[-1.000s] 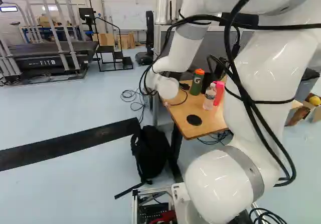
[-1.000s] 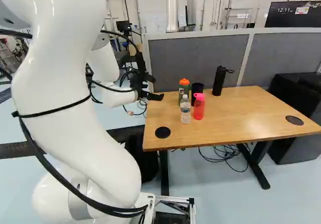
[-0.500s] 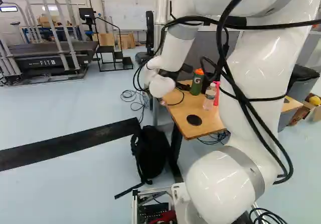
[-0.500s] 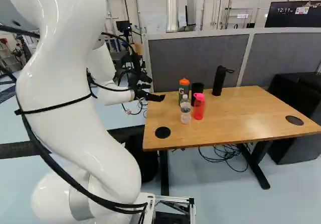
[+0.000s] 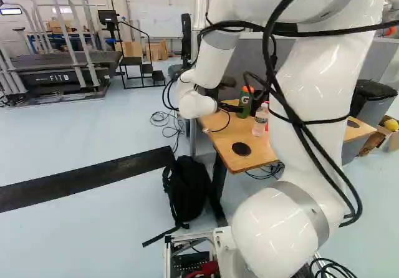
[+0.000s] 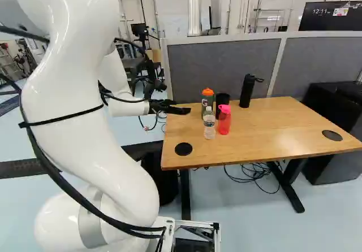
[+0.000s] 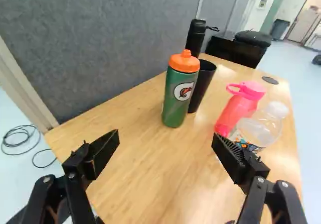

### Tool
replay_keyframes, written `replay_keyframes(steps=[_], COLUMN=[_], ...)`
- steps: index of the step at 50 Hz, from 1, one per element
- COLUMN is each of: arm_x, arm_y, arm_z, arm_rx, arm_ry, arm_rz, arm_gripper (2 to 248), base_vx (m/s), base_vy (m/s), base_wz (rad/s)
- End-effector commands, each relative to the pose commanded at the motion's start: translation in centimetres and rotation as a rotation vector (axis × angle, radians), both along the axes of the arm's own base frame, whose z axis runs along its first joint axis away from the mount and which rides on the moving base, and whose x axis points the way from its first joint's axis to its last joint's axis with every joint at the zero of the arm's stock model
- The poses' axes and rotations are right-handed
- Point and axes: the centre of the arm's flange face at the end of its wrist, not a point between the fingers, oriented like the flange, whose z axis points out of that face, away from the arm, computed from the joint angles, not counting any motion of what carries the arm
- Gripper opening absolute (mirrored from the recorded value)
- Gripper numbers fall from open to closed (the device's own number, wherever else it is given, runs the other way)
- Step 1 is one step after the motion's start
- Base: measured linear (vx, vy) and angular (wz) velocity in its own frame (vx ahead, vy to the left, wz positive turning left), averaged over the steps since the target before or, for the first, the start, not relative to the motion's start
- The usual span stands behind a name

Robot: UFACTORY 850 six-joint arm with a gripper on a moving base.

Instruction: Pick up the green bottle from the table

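The green bottle (image 7: pixel 176 94) with its orange cap stands upright on the wooden table (image 7: pixel 135 158), ahead of my gripper (image 7: pixel 165 146) in the wrist view. Wide apart, the two fingers are open with nothing between them. In the right base view the gripper (image 6: pixel 182 110) is at the table's left edge, beside the green bottle (image 6: pixel 207 100) and not touching it. The left base view shows the green bottle (image 5: pixel 244 103) partly behind a cable.
A clear water bottle (image 7: pixel 263 128) and a pink bottle (image 7: pixel 239 106) stand near one finger. Behind the green bottle are a black cup (image 7: pixel 202 83) and a black flask (image 6: pixel 247 91). A grey partition (image 6: pixel 220 65) backs the table; a black backpack (image 5: pixel 187 187) lies on the floor.
The gripper has moved a little nearer the green bottle, and the arm's upper links have shifted. The base and the bottles have stayed put.
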Motion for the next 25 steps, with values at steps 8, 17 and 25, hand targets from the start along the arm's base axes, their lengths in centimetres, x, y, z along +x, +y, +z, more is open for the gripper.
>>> replay_keyframes(steps=[8,17,25], arm_x=[1.1,2.7,4.2], arm_y=[0.3,0.5,0.5], arm_z=[-0.1,-0.1,-0.2], arm_rx=[-0.019,-0.015,-0.008], arm_ry=[0.022,0.015,0.003], arm_rz=[-0.042,-0.090,-0.132], arm_gripper=[247,247,247], base_vx=[0.000,0.000,0.000], base_vy=[0.000,0.000,0.000], base_wz=[0.000,0.000,0.000])
